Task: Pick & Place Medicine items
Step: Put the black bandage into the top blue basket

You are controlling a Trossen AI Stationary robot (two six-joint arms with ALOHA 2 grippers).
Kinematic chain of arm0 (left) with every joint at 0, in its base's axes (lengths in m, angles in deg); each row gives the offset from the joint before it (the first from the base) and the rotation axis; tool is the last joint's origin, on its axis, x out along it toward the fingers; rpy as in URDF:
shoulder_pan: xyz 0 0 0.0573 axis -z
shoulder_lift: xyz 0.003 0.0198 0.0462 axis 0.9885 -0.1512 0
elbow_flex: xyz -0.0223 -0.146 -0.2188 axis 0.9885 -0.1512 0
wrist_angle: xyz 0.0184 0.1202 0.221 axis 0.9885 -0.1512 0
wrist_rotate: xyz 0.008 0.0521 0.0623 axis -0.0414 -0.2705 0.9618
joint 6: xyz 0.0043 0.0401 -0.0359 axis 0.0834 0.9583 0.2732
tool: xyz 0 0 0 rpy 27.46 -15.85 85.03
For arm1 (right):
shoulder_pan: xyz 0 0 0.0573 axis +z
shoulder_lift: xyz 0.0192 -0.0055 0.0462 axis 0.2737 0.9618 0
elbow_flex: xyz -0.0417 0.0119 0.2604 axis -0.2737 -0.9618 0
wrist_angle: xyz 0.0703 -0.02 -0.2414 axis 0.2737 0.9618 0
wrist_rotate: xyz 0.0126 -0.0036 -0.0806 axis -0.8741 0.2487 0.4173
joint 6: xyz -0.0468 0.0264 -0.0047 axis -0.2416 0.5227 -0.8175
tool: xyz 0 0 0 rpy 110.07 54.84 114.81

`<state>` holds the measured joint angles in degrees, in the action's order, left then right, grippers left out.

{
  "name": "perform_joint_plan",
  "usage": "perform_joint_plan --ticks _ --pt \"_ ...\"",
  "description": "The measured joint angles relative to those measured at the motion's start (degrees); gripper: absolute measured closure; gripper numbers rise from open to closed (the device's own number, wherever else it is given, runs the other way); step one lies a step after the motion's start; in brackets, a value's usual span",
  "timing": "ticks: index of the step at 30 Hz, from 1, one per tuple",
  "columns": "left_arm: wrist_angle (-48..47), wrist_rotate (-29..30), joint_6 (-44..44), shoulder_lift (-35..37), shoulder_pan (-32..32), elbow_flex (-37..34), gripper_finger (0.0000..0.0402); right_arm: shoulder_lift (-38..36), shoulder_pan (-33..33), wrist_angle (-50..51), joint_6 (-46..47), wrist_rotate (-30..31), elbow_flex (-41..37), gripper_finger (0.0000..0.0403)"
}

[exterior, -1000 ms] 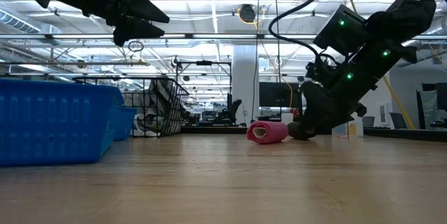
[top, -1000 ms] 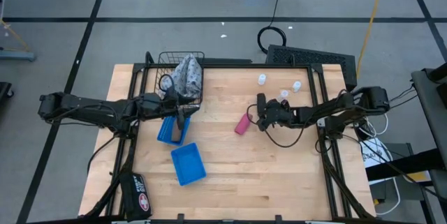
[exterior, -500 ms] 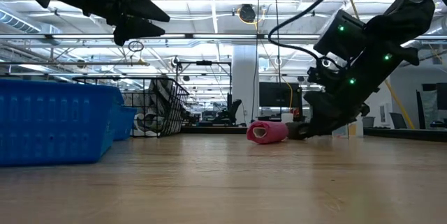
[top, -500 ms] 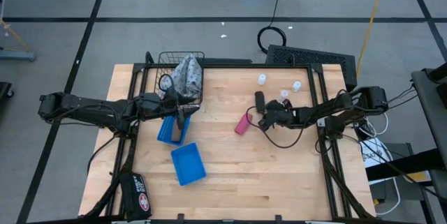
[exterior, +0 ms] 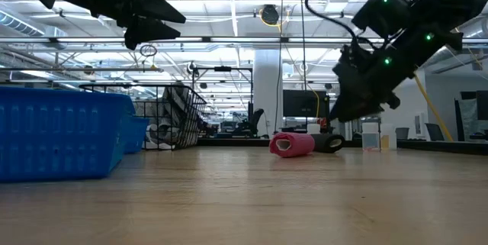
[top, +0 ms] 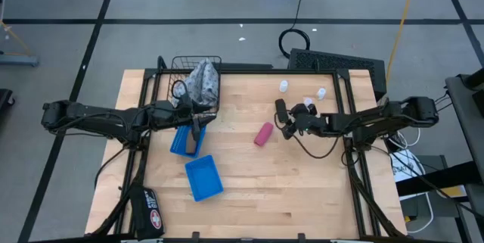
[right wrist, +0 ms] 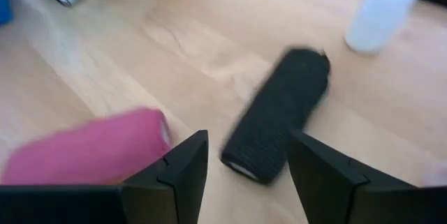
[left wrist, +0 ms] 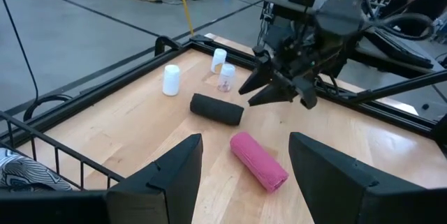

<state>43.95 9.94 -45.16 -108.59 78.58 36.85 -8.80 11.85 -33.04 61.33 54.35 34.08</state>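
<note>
We record a pale wooden desk (top: 302,190) in a black frame, standing on grey floor marked with dark lines. On it lie a pink tube (top: 262,134), a black bandage roll just beyond it, and three white bottles (top: 283,85) near the far edge. The right gripper (top: 290,126) hovers above the black bandage roll, jaws apart and empty. The left gripper (top: 198,126) hangs above the blue trays (top: 204,179), jaws apart, beside a wire basket (top: 170,73) holding a patterned cloth (top: 203,80).

A pink tube (exterior: 292,144) lies on the wooden table (exterior: 252,199) with a black bandage roll just beside it. The right gripper (exterior: 341,111) hangs above them, clear of the table. Blue trays (exterior: 61,132) stand left, the left gripper (exterior: 149,17) high above.
</note>
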Motion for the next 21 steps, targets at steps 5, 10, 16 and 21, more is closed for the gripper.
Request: perform_joint_plan --ticks 5,10,16,21 --pt "-0.1 0.0 0.0 0.0 0.0 0.0 0.0179 -0.4 0.0 -5.3 -4.4 -1.3 0.0 0.0196" --pt "-0.1 0.0 0.0 0.0 0.0 0.0 0.0179 -0.3 -1.7 -3.4 -4.8 -1.4 0.0 0.0133" --pt "-0.1 0.0 -0.3 0.0 0.0 0.0 0.0179 3.8 -3.1 -5.9 -1.7 -1.4 0.0 0.0082" --pt "-0.1 -0.1 -0.6 0.0 0.0 0.0 0.0179 9.1 -4.0 -10.2 0.3 -1.4 0.0 0.0083"
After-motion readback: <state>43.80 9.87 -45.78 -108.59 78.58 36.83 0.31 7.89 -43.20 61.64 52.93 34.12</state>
